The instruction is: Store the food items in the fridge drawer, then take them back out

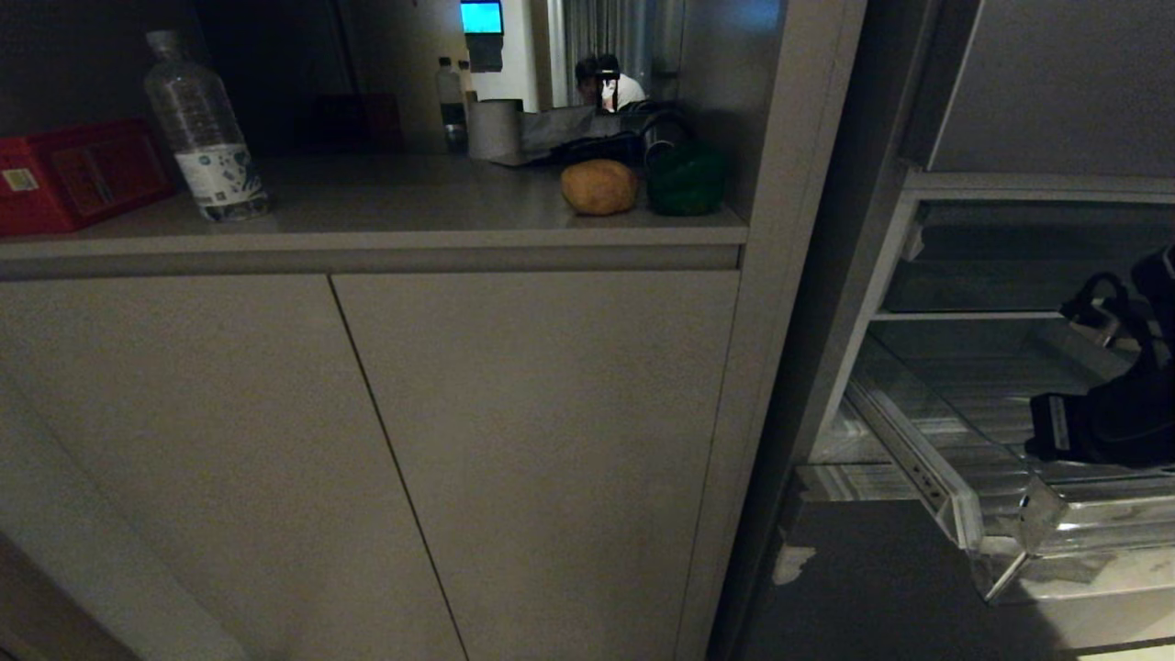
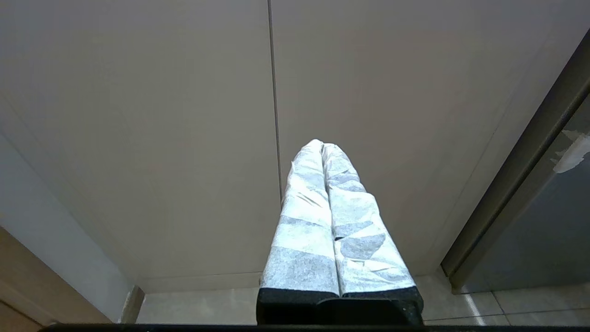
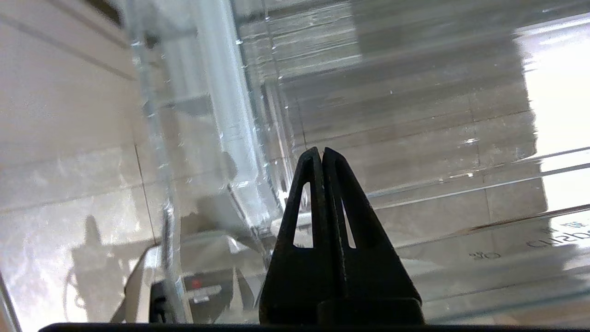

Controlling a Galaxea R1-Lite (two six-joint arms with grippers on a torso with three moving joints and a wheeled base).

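Ribbed clear drawer (image 1: 1001, 514) | matte potato (image 1: 598, 186) | green pepper (image 1: 687, 182)

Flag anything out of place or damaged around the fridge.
The clear drawer stands pulled out and holds no food I can see. A pale scuff marks the dark fridge panel below it. Nothing looks spilled.

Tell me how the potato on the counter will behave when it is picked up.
The potato looks oval, so it may roll if nudged. Its matte, rough skin probably grips well. It seems solid, likely stiff and fairly heavy for its size.
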